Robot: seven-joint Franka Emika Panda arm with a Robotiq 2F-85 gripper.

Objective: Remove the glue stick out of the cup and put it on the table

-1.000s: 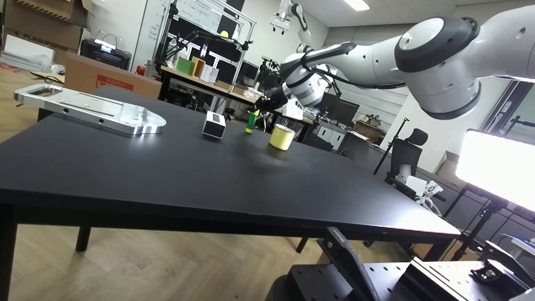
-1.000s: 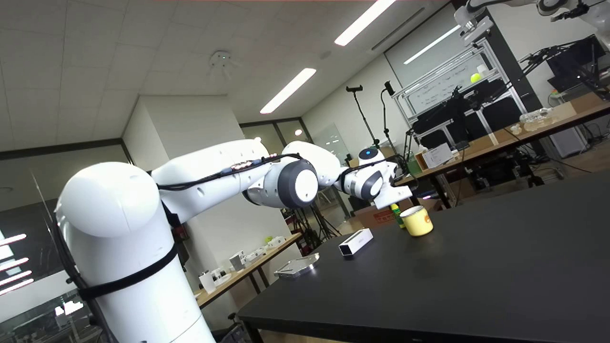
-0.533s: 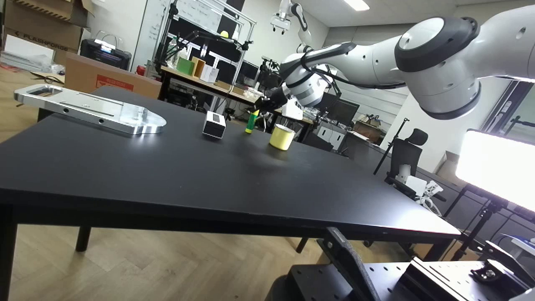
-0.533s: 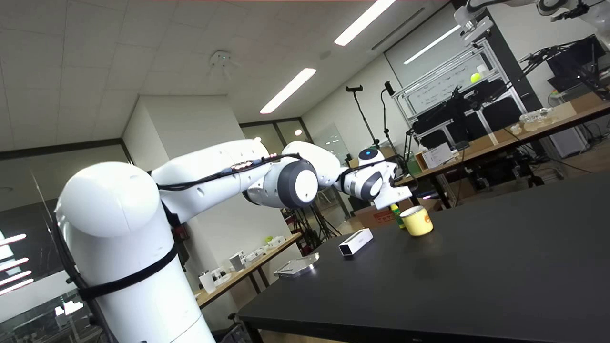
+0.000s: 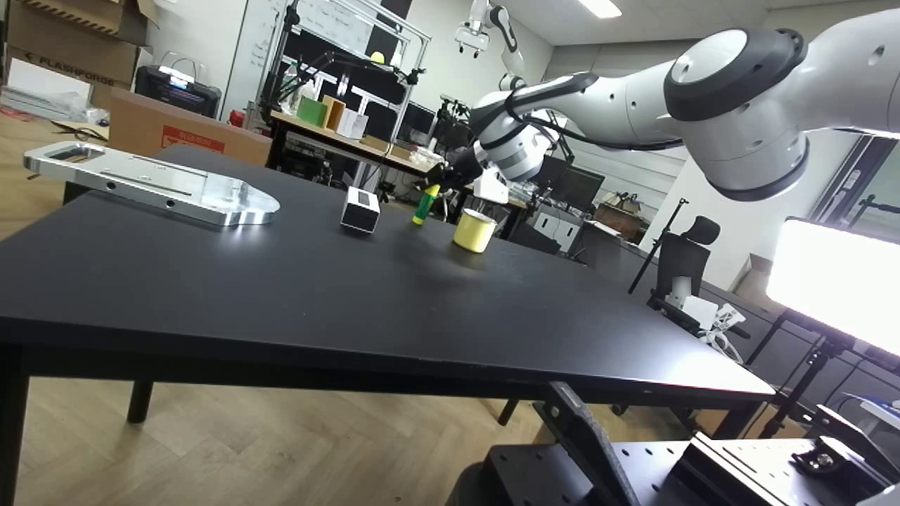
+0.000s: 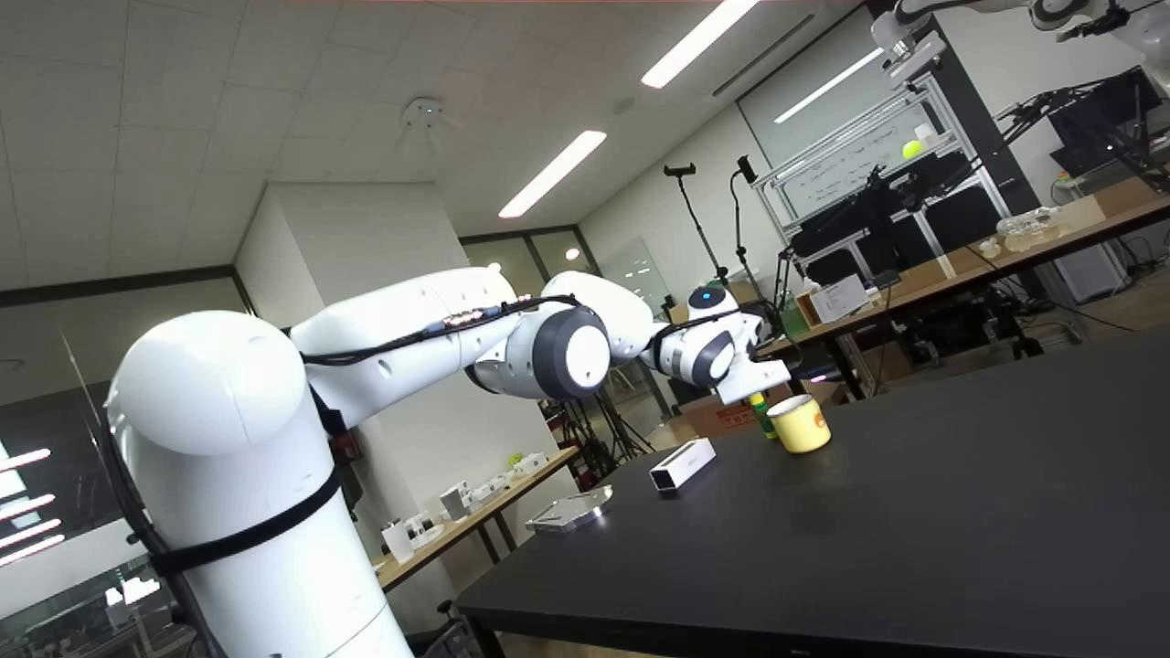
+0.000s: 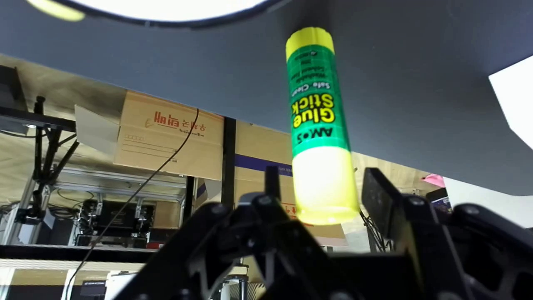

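Observation:
The green glue stick with yellow ends (image 7: 318, 112) is outside the cup, tilted, its lower end at the black table (image 5: 295, 295). It also shows in both exterior views (image 5: 425, 205) (image 6: 762, 418). The yellow cup (image 5: 474, 233) stands upright beside it, as in an exterior view (image 6: 802, 429); its rim (image 7: 170, 24) shows at the top of the wrist view. My gripper (image 7: 322, 177) is open, its fingers on either side of the stick's pale yellow cap with a gap at each side. In an exterior view the gripper (image 5: 437, 180) is dark and small.
A white box with a dark end (image 5: 361, 211) lies near the stick, also at the wrist view's right edge (image 7: 516, 100). A silver metal plate (image 5: 155, 184) lies at the table's far end. The table's edge is close behind the stick, with cardboard boxes (image 7: 170, 133) beyond.
In the exterior views the glue stick's top has shifted slightly to the right, so the stick leans more. The cup and box have not moved.

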